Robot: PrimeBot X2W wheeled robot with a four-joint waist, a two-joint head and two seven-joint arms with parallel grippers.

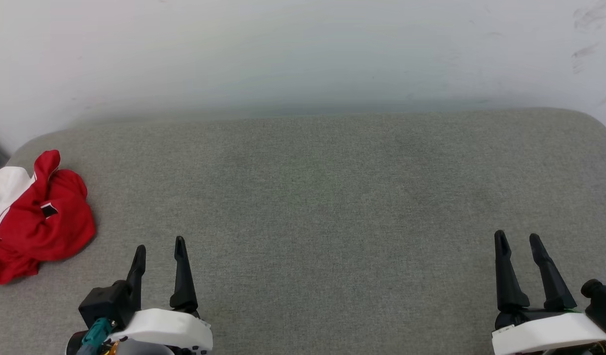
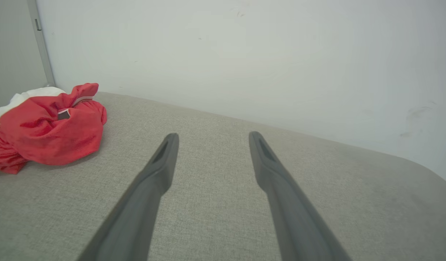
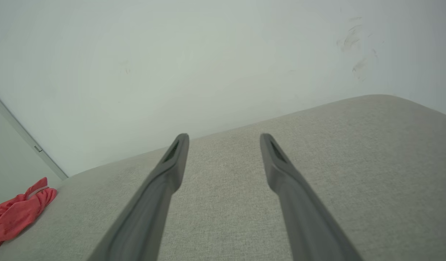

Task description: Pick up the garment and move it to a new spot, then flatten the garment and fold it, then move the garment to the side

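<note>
both grippers spread and empty; shirt point(image 1: 41, 217) bunched at the far left of the grey padded surface point(image 1: 332, 197).
the red shirt with a white sleeve lies crumpled in a heap at the left edge of the surface, near the pale wall point(image 1: 283, 49). the left gripper point(image 1: 160, 243) is at the near edge, fingers apart and holding nothing, right of the shirt and clear of it. the right gripper point(image 1: 517, 234) is well apart on the opposite side, fingers likewise parted and empty.
</note>
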